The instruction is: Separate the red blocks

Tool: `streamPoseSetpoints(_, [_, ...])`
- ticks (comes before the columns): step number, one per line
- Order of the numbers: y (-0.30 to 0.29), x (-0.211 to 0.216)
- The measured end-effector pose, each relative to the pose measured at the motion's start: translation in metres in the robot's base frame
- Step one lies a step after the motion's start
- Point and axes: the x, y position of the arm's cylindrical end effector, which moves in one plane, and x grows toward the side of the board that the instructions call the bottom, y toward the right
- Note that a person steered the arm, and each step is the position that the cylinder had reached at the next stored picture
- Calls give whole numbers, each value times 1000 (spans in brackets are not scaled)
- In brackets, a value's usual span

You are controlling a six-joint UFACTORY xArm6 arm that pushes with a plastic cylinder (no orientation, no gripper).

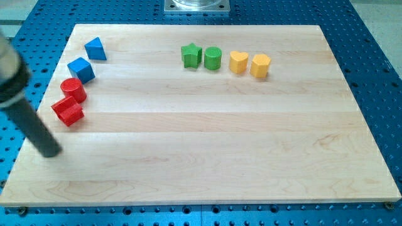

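Two red blocks sit touching near the board's left edge: a red cylinder [74,90] and, just below it toward the view's bottom left, a red star-like block [67,111]. My dark rod comes in from the view's upper left, and my tip [50,152] rests on the board below and slightly left of the red star-like block, apart from it.
A blue cube [81,69] lies just above the red cylinder, and a blue triangular block [95,49] lies further up. A green star [191,55], a green cylinder [213,58], a yellow heart [238,62] and a yellow hexagonal block [260,65] line the top. The wooden board [207,138] lies on a blue perforated table.
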Motion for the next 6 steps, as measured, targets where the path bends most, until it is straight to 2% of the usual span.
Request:
streamPoseSetpoints(1, [-50, 23])
streamPoseSetpoints(2, [-78, 12])
streamPoseSetpoints(3, [-47, -49])
streamPoseSetpoints(4, [12, -93])
streamPoseSetpoints(5, [52, -112])
streamPoseSetpoints(6, [-1, -79])
